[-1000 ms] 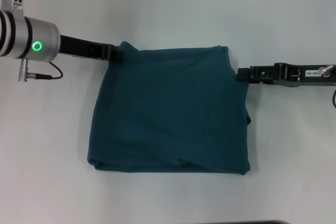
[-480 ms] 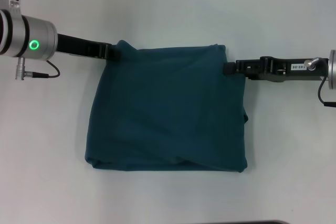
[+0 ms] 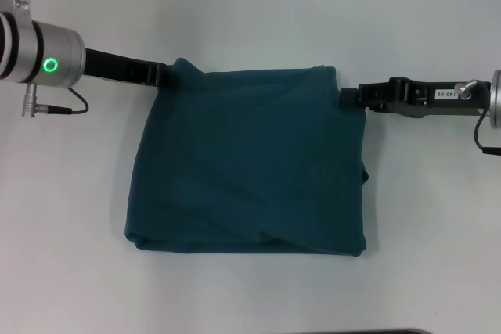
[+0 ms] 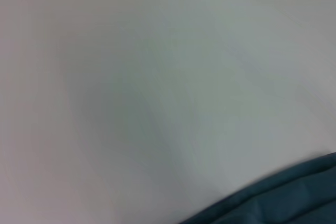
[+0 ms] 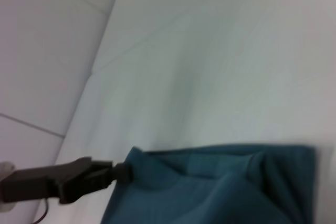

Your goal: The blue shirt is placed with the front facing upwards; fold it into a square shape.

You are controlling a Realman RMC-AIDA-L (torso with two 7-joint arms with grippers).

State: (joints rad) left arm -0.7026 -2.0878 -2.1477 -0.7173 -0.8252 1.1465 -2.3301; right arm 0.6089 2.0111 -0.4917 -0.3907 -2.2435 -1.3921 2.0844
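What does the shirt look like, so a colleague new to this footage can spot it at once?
On the white table, look at the middle, between the two arms. The blue shirt lies there folded into a rough square, with the left gripper at its far left corner and the right gripper at its far right edge. It is the only dark teal cloth in sight.

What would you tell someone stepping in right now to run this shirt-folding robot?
Left gripper: at the shirt's far left corner, tip against the cloth; grip unclear.
Right gripper: at the far right corner, also touching the edge; grip unclear.
Shirt: lying on the white table, already folded into a roughly square bundle, lettering hidden.
Done: the main folds.
Left: probably a bit more work with the right gripper at the far right corner, then pull both arms clear, and check that the near edge, which looks a bit lumpy, lies flat.
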